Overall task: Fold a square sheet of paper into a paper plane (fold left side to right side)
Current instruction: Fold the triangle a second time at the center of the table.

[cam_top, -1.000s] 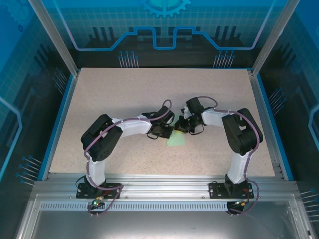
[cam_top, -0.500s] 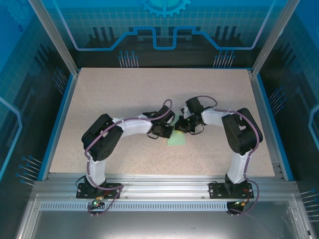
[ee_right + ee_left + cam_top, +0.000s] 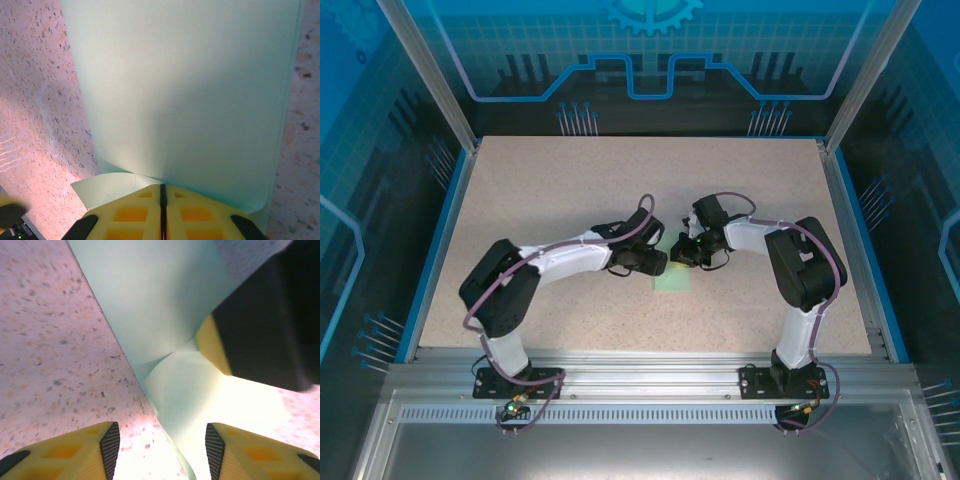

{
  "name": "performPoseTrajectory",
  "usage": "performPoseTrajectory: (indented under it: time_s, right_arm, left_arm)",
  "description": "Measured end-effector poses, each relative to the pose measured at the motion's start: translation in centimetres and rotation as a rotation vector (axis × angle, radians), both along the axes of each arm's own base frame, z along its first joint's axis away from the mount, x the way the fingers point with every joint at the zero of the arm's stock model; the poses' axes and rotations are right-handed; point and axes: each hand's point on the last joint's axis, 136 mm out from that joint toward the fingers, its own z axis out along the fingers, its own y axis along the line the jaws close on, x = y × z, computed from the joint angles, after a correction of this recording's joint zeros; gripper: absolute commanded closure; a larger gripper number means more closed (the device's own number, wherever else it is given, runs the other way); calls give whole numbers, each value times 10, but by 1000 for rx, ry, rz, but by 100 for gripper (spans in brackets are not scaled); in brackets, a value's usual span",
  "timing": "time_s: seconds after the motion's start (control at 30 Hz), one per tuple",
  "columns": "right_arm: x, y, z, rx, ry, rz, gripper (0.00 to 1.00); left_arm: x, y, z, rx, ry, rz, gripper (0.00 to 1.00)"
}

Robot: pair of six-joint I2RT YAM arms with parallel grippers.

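Observation:
The square sheet of paper (image 3: 672,280), pale mint green, lies folded on the speckled table between the two arms. In the left wrist view the paper (image 3: 150,300) runs away from me with a raised layer near the jaws. My left gripper (image 3: 658,263) sits at its left edge, and the left gripper (image 3: 162,452) is open with the paper's edge lying loose between the pads. My right gripper (image 3: 682,252) is at the sheet's right side. The right gripper (image 3: 161,187) is shut, its tips pressed down on the paper (image 3: 185,90), with a flap (image 3: 100,191) sticking out beside them.
The beige speckled table (image 3: 570,190) has a raised blue rim (image 3: 440,240) on the left and right, and metal frame posts (image 3: 425,70) at the back corners. The right gripper's yellow fingers (image 3: 215,345) lie close ahead of my left jaws.
My left gripper has gone from shut to open, letting go of the paper, and the left arm's elbow has swung out to the left. The right arm and the sheet have stayed put.

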Motion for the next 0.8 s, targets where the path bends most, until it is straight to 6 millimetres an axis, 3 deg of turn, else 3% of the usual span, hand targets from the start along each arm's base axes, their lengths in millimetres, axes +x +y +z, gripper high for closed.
performPoseTrajectory:
  time_s: [0.1, 0.2, 0.47, 0.63, 0.8]
  right_arm:
    - [0, 0, 0, 0, 0, 0, 91]
    - [0, 0, 0, 0, 0, 0, 91]
    - [0, 0, 0, 0, 0, 0, 91]
    - [0, 0, 0, 0, 0, 0, 91]
    - [0, 0, 0, 0, 0, 0, 91]
  left_arm:
    - [-7, 0, 21, -60, -27, -9, 48]
    - [-18, -7, 25, -132, -2, -35, 49]
    - [-47, -36, -1, -208, 115, -105, 51]
    - [-51, -37, -23, -185, 164, -100, 52]
    - [-51, -37, -32, -174, 178, -96, 53]
